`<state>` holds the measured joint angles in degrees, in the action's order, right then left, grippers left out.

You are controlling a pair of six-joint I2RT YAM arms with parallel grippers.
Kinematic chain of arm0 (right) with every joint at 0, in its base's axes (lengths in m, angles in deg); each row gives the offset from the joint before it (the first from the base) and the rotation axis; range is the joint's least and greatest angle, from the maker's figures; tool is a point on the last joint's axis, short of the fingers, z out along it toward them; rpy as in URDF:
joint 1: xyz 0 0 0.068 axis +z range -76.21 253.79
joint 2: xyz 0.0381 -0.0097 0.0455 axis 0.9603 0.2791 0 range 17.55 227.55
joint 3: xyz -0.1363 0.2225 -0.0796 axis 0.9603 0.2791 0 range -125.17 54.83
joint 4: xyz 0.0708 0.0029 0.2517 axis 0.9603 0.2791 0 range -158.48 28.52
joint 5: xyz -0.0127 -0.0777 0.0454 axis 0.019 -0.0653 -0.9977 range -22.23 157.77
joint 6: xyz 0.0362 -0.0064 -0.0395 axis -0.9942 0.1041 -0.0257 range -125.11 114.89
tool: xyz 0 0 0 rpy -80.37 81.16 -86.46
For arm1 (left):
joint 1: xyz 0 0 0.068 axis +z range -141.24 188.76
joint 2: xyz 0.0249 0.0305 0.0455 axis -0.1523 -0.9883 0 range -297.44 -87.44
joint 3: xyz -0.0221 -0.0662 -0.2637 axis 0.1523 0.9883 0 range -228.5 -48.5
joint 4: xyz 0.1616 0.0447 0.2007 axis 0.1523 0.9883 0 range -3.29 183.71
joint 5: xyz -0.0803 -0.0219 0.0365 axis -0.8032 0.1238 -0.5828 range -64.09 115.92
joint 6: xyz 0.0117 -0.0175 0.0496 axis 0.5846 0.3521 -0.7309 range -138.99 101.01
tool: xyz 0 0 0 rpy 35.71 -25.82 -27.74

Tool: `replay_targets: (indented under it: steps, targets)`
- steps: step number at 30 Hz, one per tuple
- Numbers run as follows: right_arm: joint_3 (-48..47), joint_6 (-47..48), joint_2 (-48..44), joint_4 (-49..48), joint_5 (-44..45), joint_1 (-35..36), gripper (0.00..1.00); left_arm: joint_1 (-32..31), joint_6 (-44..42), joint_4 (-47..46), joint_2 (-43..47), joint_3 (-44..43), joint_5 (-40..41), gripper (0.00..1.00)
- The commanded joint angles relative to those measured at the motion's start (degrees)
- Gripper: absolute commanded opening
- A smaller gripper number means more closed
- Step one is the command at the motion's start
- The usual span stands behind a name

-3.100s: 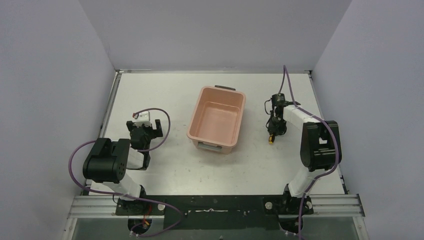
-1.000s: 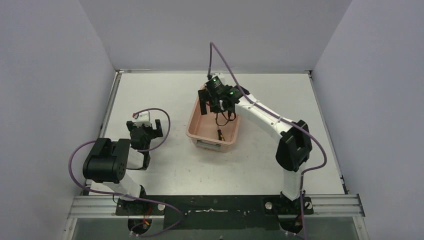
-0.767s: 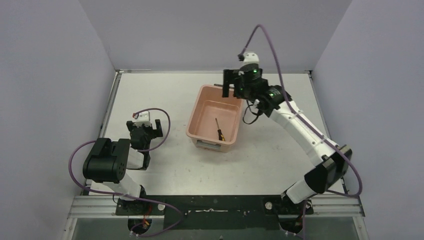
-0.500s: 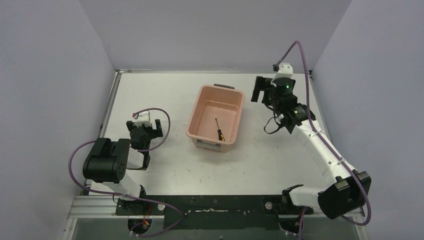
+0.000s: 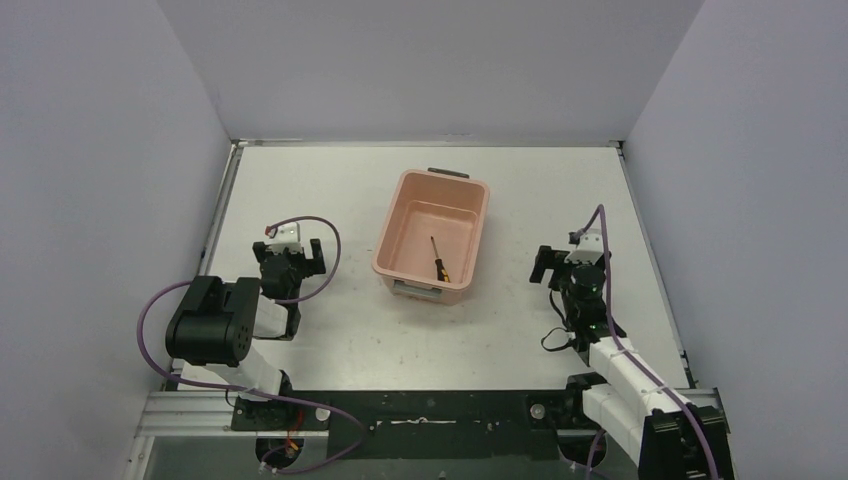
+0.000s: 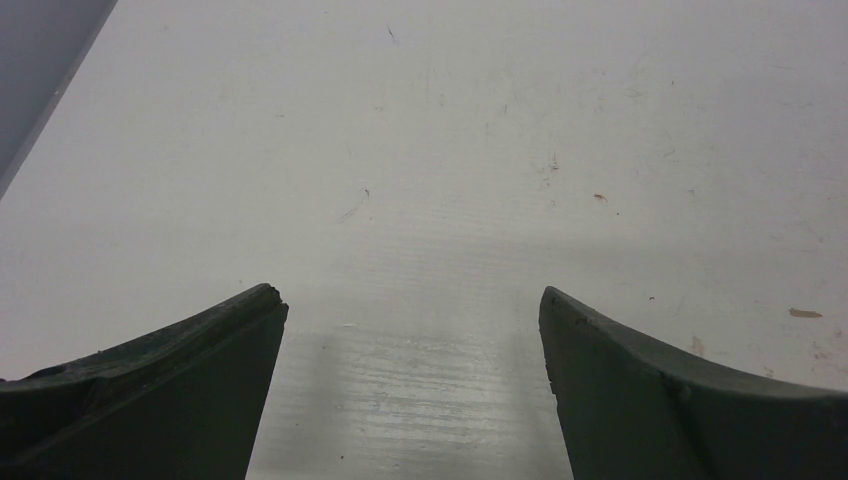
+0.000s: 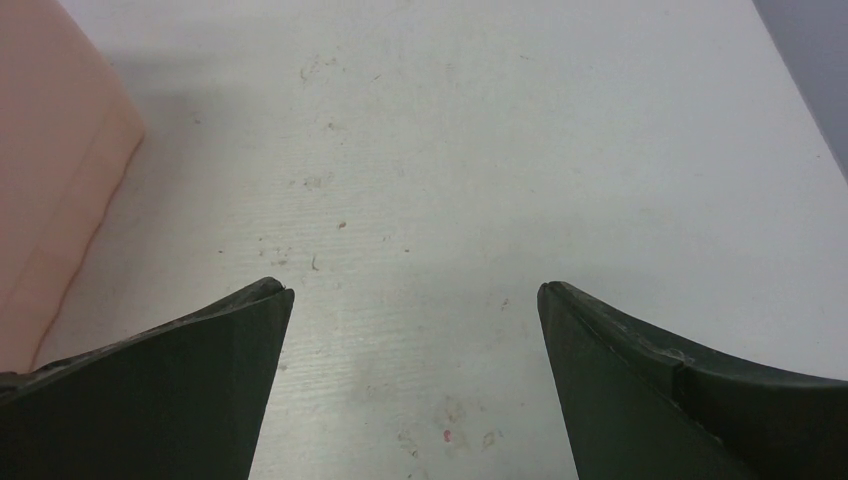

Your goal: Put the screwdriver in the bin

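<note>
**Screwdriver lies in the bin; both arms stand clear**

On the left, the left gripper sits low over the table, folded close to its own base and well apart from the bin. Its wrist view shows the left gripper with its jaws spread wide and only bare, scuffed tabletop between them. It holds nothing.

In the middle stands the bin, with its dark handle on the far short side and its pale label on the near one. The screwdriver lies flat on the bin floor, towards the near end. Its shaft points to the far side and its orange-yellow handle lies nearest the label. No part of it appears to lean on the rim or stick out over it.

On the right, the right gripper is off to the side of the bin, over the table and close to the arm's own base. From the wrist, the right gripper is likewise wide open and empty. A pink wall of the bin shows at the left edge of that view, apart from the fingers.

As I judge it, the placing step is done and the task looks complete. The next move calls for little. Each arm needs only to settle at rest, keeping clear of the bin so that it is not knocked.
</note>
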<state>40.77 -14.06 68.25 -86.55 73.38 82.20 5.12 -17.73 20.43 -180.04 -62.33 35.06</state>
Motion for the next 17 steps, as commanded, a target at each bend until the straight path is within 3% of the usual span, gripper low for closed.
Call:
replay_targets:
  steps: [1, 17]
  targets:
    - [2.6, 1.6, -1.5, -14.0, 1.6, -0.5, 1.0, 0.1, 0.3, -3.1, 0.3, -0.8, -0.1, 0.97]
    - [2.9, -0.1, -1.0, -15.3, 1.3, -0.4, 1.0, 0.1, 0.5, -3.0, 0.3, -0.7, -0.3, 0.97]
